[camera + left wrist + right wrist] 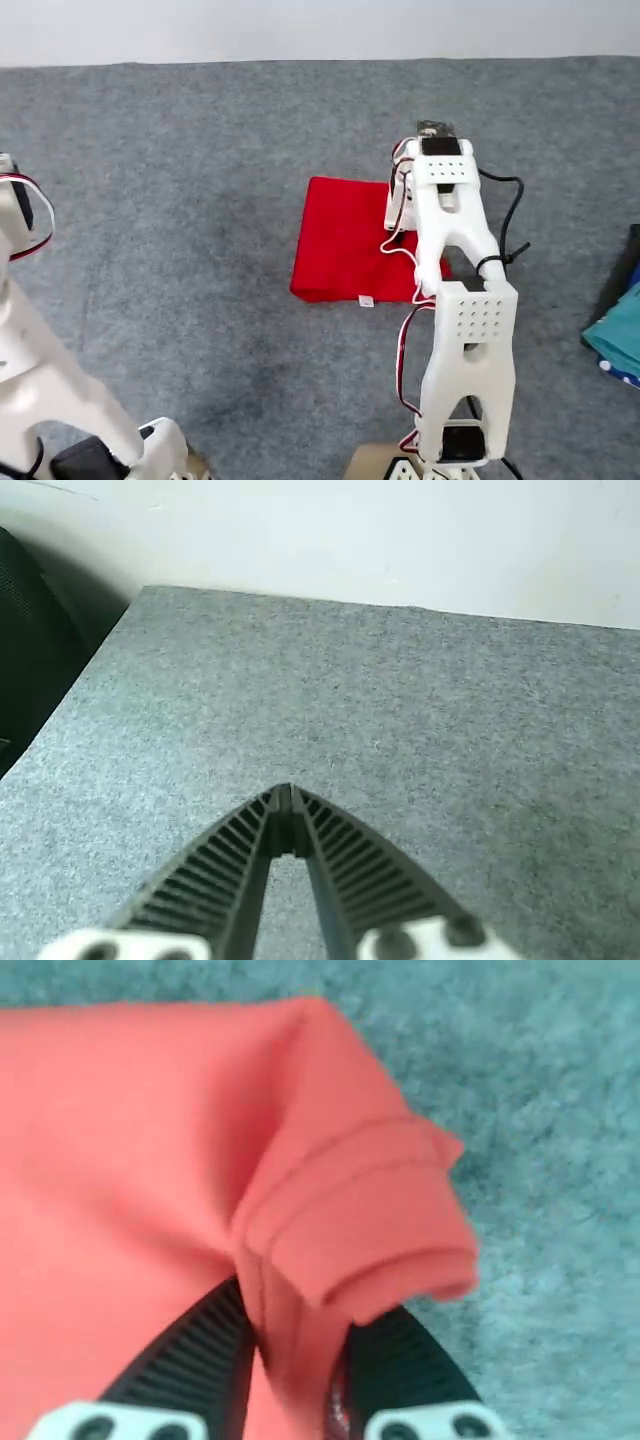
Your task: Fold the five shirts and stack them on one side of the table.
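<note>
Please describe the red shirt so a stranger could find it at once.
On the grey table, look near the middle, under the right arm. The red shirt lies there folded, pinched in the right pincer. It is the sole red cloth; a teal cloth lies at the edge.

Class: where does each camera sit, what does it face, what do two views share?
High view: overhead, looking down on mat, left arm, right arm, red shirt.
Left wrist view: on left arm, facing mat beyond shut left pincer.
Right wrist view: on right arm, right pincer clamping red shirt.
Shared: red shirt, high and right wrist.
</note>
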You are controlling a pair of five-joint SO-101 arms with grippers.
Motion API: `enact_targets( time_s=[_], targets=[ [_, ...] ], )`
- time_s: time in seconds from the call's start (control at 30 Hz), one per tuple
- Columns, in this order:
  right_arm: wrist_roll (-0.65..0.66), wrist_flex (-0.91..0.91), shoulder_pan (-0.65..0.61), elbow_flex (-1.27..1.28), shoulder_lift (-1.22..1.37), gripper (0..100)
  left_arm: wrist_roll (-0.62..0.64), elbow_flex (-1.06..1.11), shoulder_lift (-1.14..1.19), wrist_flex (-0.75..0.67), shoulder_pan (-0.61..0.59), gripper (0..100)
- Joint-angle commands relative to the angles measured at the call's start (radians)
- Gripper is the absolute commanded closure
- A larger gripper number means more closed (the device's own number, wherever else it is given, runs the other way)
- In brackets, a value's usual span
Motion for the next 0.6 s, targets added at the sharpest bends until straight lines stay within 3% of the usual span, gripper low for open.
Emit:
enact_targets(
  time_s=[0.0, 0.37, 0.57],
  targets=[
    [0.17, 0.053, 0.035, -0.028, -0.097, 98.7, -0.005, -0.004, -0.025, 0.02, -0.006, 100],
    [0.646, 0.085, 0.108, -0.028, -0.275, 98.7, -0.005, -0.004, -0.025, 0.02, -0.008, 100],
    [0.878, -0.033, 0.191, -0.026, -0.223, 98.7, -0.005, -0.004, -0.025, 0.02, -0.008, 100]
  ],
)
